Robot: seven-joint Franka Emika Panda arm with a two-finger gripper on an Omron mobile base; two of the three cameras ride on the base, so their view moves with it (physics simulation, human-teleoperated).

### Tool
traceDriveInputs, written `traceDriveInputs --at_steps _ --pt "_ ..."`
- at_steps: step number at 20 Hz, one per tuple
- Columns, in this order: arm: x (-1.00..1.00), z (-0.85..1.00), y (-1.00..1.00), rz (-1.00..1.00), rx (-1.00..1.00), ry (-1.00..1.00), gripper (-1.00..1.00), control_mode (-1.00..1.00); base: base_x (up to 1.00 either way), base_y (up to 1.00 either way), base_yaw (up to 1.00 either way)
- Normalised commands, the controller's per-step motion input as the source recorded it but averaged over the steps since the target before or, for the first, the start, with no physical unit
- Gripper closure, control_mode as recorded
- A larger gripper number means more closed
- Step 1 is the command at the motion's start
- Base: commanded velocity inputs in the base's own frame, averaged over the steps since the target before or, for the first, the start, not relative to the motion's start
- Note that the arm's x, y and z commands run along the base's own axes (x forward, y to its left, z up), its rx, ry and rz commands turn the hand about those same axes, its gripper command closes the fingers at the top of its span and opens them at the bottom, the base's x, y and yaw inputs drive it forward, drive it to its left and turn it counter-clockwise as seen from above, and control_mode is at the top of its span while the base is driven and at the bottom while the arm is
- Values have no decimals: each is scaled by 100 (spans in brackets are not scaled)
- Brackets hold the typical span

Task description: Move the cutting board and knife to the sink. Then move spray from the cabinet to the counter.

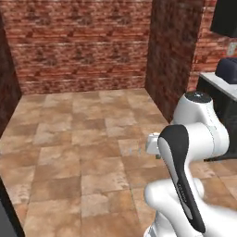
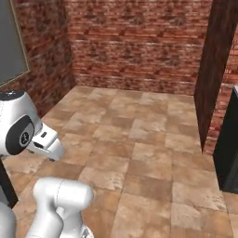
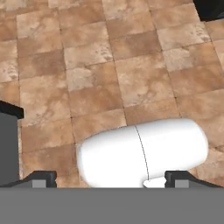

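Observation:
The cutting board, knife, sink and spray are out of view. A strip of the white counter (image 1: 214, 81) on dark base cabinets shows at the far right of the left base view. Above it hangs a dark corner of the cabinet (image 1: 226, 17). My gripper (image 3: 110, 178) points down at the tiled floor, its two dark fingertips (image 3: 43, 178) set wide apart, open, with nothing held between them. The arm is folded close over the base, well away from the counter.
Brown tiled floor (image 1: 83, 139) spreads ahead, closed off by red brick walls (image 1: 83, 41) and a brick pillar (image 1: 173, 55). A dark rounded object (image 1: 229, 69) sits on the counter. Dark base cabinets (image 2: 228, 153) stand at the right, a grey panel (image 2: 9, 42) at the left.

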Motion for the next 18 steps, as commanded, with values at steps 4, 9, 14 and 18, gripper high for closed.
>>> traceDriveInputs --at_steps 4,9,14,18 --pt "0 0 0 0 0 0 -100 100 0 -83 -80" --pt "0 0 0 0 0 0 -100 100 2 -80 -80" --pt "0 0 0 0 0 0 -100 100 45 -56 -72" --pt "0 0 0 0 0 0 -100 100 95 0 -66"
